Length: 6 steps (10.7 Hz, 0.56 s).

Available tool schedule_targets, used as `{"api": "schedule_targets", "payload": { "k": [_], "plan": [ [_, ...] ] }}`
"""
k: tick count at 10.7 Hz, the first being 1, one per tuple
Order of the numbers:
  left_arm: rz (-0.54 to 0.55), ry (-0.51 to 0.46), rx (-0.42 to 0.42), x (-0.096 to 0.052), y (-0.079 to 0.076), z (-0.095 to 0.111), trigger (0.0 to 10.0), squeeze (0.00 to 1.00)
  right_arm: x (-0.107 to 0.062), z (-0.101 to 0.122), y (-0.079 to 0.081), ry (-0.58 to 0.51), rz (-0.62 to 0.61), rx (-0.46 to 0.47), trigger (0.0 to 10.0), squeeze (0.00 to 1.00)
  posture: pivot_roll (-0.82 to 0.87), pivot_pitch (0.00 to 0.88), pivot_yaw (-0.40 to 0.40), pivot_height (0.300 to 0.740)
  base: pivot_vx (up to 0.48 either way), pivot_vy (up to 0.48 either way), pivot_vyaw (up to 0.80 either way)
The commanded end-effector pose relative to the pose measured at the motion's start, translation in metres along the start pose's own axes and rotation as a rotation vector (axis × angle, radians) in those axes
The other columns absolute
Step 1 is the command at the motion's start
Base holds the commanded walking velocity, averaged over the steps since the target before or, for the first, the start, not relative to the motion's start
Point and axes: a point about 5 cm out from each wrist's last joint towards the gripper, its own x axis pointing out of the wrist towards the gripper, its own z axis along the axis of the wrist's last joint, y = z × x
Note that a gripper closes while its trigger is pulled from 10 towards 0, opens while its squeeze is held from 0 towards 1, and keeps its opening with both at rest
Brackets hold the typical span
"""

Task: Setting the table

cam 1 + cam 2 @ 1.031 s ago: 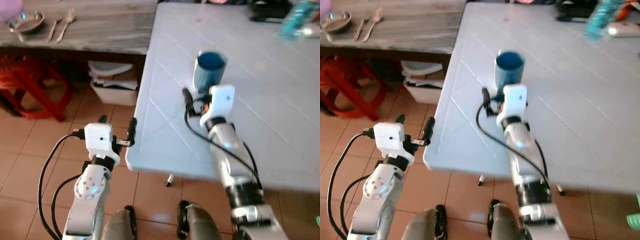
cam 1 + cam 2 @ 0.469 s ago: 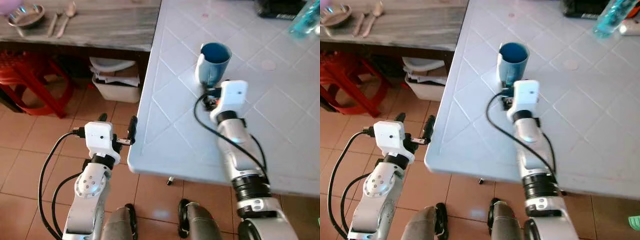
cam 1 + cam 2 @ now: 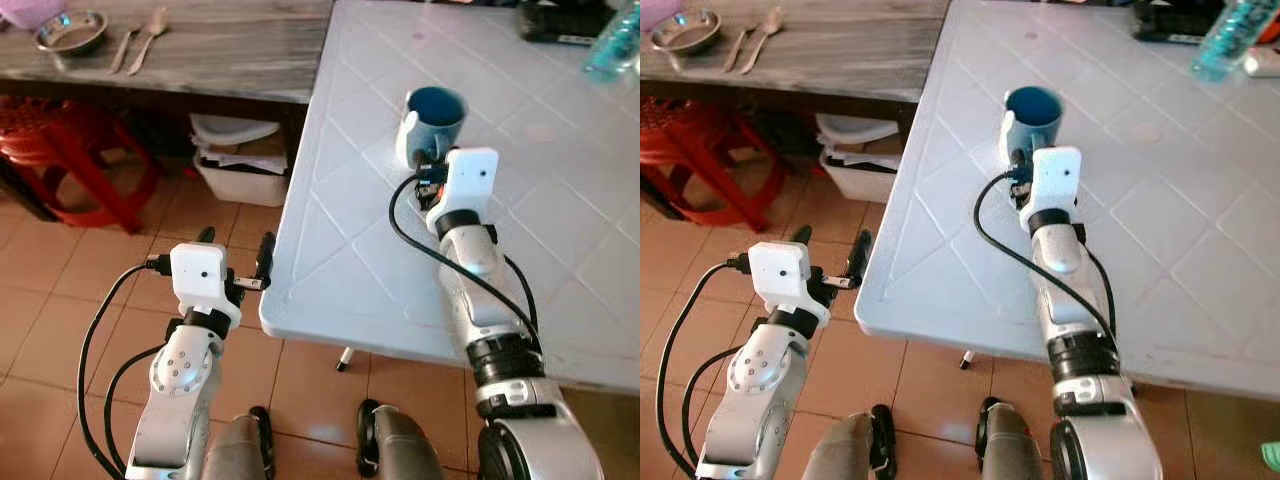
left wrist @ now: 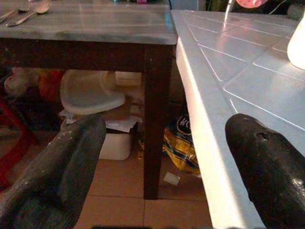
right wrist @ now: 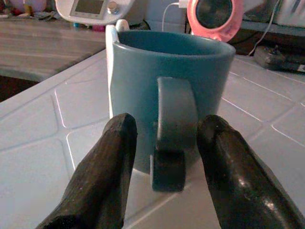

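A glazed blue mug (image 3: 432, 122) stood on the white tiled desk (image 3: 560, 230); right gripper (image 5: 164, 157) at its 6 o'clock, jaws open astride the squared handle (image 5: 172, 121). Left gripper (image 4: 162, 157) gaped beside the desk edge.

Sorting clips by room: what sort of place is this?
Probably a home dining or kitchen area: a white tiled-pattern table with a blue mug, a wooden side table bearing cutlery, and red stools.

Left pincer (image 4: 162, 167) spread wide beside the white table (image 4: 224, 109) edge.
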Motion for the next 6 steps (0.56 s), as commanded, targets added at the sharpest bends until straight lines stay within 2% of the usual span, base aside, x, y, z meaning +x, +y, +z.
{"api": "schedule_targets", "payload": {
  "k": [1,2,3,6],
  "plan": [
    [0.004,0.025,0.008,-0.0022,0.0015,-0.0047,10.0,0.00,0.0026,0.0005,-0.0001,-0.003,-0.003,0.003,1.6,0.00,0.01,0.227,0.025,0.740,0.000,0.000,0.00],
    [0.005,0.027,0.010,-0.0027,0.0016,-0.0047,10.0,0.00,0.0053,0.0027,-0.0004,-0.010,-0.001,0.003,0.4,0.00,0.01,0.229,0.026,0.740,0.000,0.000,0.00],
    [0.007,0.030,0.012,-0.0030,0.0021,-0.0050,10.0,0.00,0.0054,0.0029,-0.0005,-0.013,-0.001,0.004,0.0,0.00,0.01,0.232,0.027,0.740,0.000,0.000,0.00],
    [0.016,0.034,0.009,-0.0036,0.0026,-0.0053,10.0,0.00,0.0008,-0.0008,-0.0010,-0.013,-0.008,0.015,0.0,0.00,0.01,0.236,0.030,0.740,0.000,0.000,0.00]
  ]
}}
